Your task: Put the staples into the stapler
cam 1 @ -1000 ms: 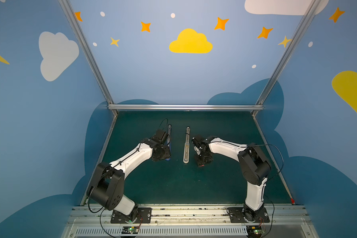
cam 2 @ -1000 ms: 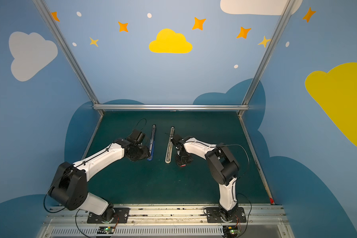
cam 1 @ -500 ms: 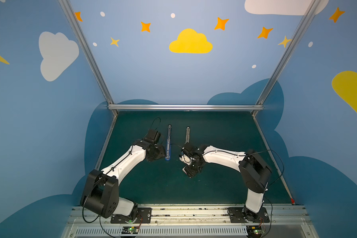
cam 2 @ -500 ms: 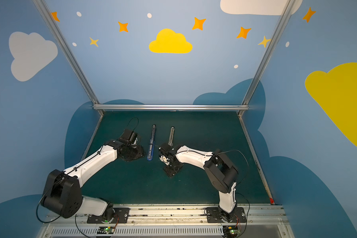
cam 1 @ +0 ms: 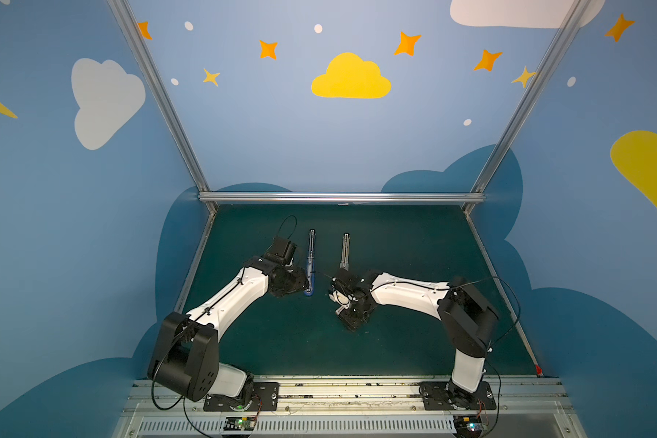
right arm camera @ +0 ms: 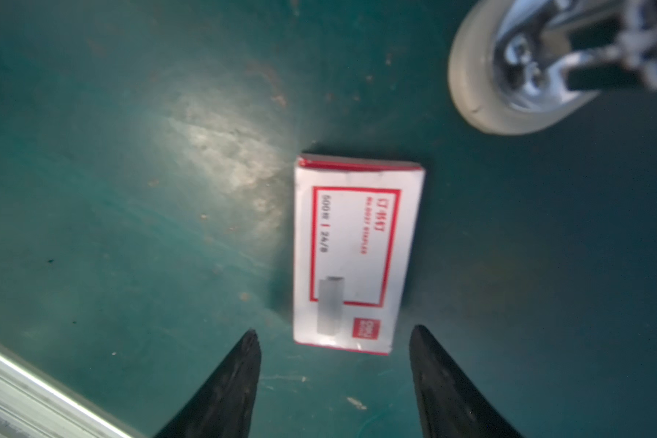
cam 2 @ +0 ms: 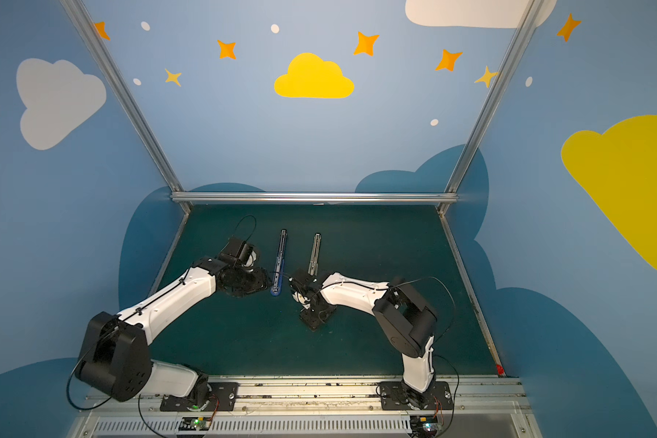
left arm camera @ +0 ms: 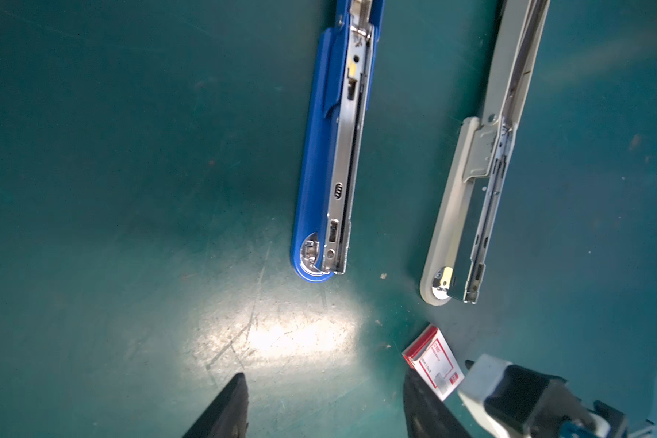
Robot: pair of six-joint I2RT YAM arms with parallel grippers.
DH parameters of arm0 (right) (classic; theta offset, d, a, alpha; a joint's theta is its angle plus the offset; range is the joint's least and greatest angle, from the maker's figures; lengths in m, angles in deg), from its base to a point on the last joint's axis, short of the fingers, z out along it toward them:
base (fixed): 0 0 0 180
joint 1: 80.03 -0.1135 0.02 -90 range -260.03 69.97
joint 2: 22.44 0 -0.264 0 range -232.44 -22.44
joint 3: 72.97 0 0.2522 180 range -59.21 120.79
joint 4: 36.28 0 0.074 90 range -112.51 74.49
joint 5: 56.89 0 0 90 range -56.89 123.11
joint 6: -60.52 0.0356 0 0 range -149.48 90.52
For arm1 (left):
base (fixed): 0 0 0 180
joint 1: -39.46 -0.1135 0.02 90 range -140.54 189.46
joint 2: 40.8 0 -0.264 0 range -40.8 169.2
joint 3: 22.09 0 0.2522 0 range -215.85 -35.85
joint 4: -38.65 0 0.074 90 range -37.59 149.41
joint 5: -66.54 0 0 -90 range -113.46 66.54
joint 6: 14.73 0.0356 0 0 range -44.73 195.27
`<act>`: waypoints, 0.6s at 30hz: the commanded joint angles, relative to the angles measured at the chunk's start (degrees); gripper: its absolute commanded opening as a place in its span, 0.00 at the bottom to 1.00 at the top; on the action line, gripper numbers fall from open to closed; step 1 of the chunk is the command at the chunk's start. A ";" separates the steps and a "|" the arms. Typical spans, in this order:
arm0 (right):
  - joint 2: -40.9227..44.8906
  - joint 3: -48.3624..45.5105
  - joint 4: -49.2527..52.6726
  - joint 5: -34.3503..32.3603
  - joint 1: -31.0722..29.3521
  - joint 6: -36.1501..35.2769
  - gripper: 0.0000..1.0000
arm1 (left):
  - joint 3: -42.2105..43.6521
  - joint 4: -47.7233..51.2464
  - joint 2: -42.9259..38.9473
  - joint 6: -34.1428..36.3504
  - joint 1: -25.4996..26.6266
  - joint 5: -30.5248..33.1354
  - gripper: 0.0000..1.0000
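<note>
The staples are inside a shut white-and-red box (right arm camera: 353, 254) lying flat on the green mat, so no strips show. My right gripper (right arm camera: 334, 330) is open just short of the box, with nothing between its fingers. The box (left arm camera: 433, 362) also shows in the left wrist view, near the grey stapler's end. Two staplers lie opened flat side by side in both top views: a blue stapler (cam 1: 311, 261) (left arm camera: 330, 151) and a grey stapler (cam 1: 344, 250) (left arm camera: 475, 189). My left gripper (left arm camera: 323, 375) is open and empty, a little short of the blue stapler's rounded end.
The green mat (cam 1: 414, 322) is ringed by blue walls and an aluminium frame (cam 1: 338, 197). A metal rail (cam 1: 338, 390) with both arm bases runs along the front. A strip of aluminium (right arm camera: 16, 386) shows at the edge of the right wrist view.
My right gripper has swung from beside the grey stapler toward the front and left, and its jaws have opened wider. The left arm has shifted slightly; its jaws are unchanged.
</note>
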 commanded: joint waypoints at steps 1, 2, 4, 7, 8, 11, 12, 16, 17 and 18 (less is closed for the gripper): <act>-0.97 0.07 0.47 -3.29 -0.02 2.48 0.63 | -0.03 -0.98 -0.06 0.45 0.43 -2.42 0.65; -1.19 0.15 1.18 -4.76 0.41 3.10 0.63 | -0.03 -1.25 0.03 0.70 0.56 -3.08 0.65; -1.24 -0.29 1.90 -5.98 1.83 3.76 0.63 | -0.29 -1.86 0.20 1.28 1.11 -4.73 0.65; -0.01 -2.15 2.22 -8.14 5.00 6.00 0.62 | -1.24 -2.84 0.79 3.17 2.54 -7.09 0.66; 0.91 -2.91 1.98 -9.01 6.35 7.21 0.62 | -1.92 -2.97 1.18 4.10 3.32 -7.98 0.66; 5.09 -6.14 -0.56 -5.84 9.60 8.11 0.62 | -4.52 -2.90 2.75 8.20 6.46 -9.49 0.67; 6.69 -7.27 -1.56 -4.90 10.39 8.39 0.62 | -5.41 -2.60 3.49 9.69 7.56 -9.40 0.67; 11.33 -10.59 -3.92 -2.13 14.66 10.51 0.62 | -9.67 -0.61 7.45 17.39 12.90 -9.26 0.67; 12.67 -11.72 -4.74 -1.17 15.68 10.86 0.62 | -10.46 -0.04 8.57 19.37 14.08 -8.80 0.67; 13.91 -12.72 -5.44 -0.45 16.44 11.20 0.62 | -10.87 0.19 9.41 20.93 14.94 -8.89 0.67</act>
